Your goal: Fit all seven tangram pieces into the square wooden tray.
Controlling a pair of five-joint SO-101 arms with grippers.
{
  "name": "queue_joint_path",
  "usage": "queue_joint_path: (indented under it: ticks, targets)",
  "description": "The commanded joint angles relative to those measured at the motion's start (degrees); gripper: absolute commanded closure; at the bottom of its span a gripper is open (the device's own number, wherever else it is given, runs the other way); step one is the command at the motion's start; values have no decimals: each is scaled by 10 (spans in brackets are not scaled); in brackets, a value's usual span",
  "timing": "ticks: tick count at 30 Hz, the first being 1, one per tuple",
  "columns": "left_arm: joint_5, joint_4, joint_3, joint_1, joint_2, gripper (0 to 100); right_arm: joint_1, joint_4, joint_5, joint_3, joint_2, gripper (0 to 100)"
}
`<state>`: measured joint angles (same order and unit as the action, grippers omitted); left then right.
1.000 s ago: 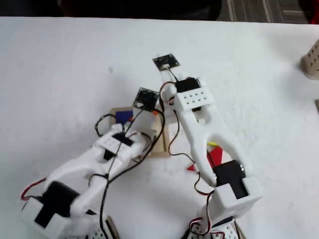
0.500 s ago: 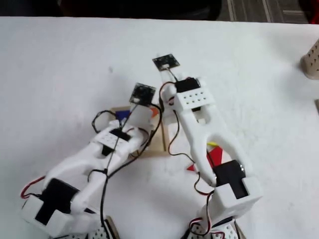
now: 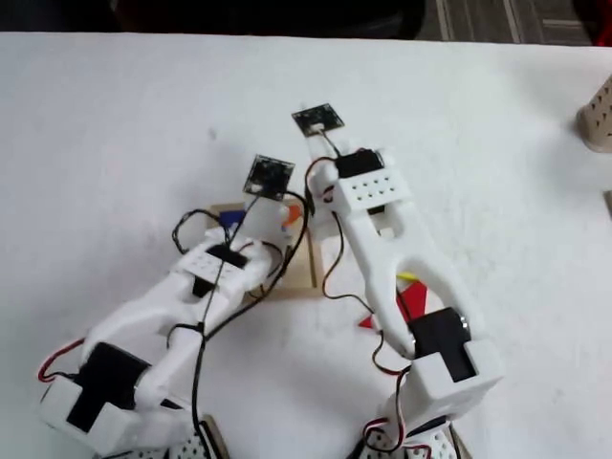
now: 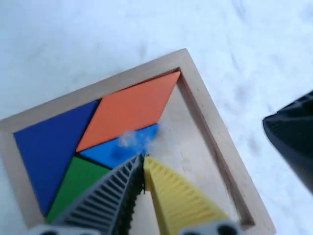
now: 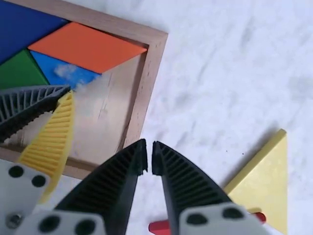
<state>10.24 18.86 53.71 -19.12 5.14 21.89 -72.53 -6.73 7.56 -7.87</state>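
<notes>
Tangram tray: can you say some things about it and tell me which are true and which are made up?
The orange piece lies inside the tray. True.
All the pieces are inside the tray. False: the yellow triangle lies on the table outside it.
The left end effector is shut, its tips over the light blue piece. True.
The right end effector grips a piece. False: it is shut on nothing.

Fixed overhead over table (image 3: 143, 115), wrist cameras close above square wooden tray (image 4: 215, 127), sharing its orange parallelogram (image 5: 85, 46) corner.
</notes>
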Motion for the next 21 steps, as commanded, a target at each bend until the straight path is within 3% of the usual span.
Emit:
queue_joint_path:
  ticks: [1,10,21]
  targets:
    - [-5,2,-26,34,25,980,-16,-5,6,-7,39,979]
    - [-6,1,5,121,126,980,-49,-124,-44,-16,40,982]
    - [-6,-3,4,166,126,980,-44,2,-58,258,234,982]
